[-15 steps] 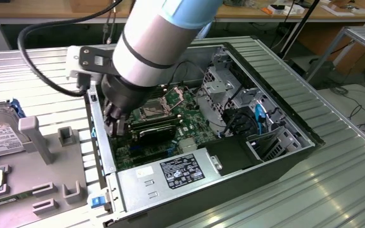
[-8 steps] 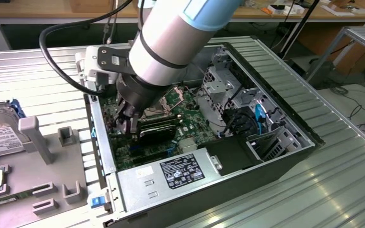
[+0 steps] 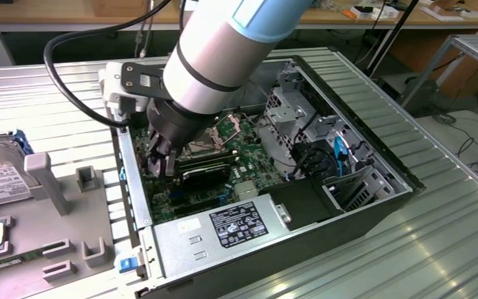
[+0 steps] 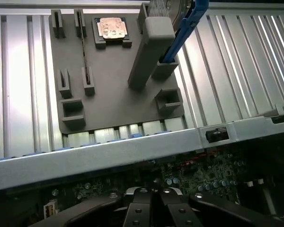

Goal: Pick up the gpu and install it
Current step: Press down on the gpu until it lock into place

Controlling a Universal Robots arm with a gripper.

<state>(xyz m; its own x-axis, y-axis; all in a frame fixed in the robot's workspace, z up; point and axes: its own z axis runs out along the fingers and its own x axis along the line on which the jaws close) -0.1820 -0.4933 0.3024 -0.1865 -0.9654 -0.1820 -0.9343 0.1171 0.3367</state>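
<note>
I saw my fingers (image 3: 166, 167) pinched together low inside the open computer case (image 3: 372, 205), the gpu (image 3: 204, 175) just beside them, its edges hidden.

Ribbed alu table (image 3: 438, 205), shiny; matt grey plastic holder tray (image 4: 113, 99); green PCB motherboard (image 3: 243, 146); glossy white-blue arm (image 3: 222, 56).

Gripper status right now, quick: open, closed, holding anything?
Gripper: closed, lowered inside the open computer case over the motherboard. It does not grip the gpu.
</note>
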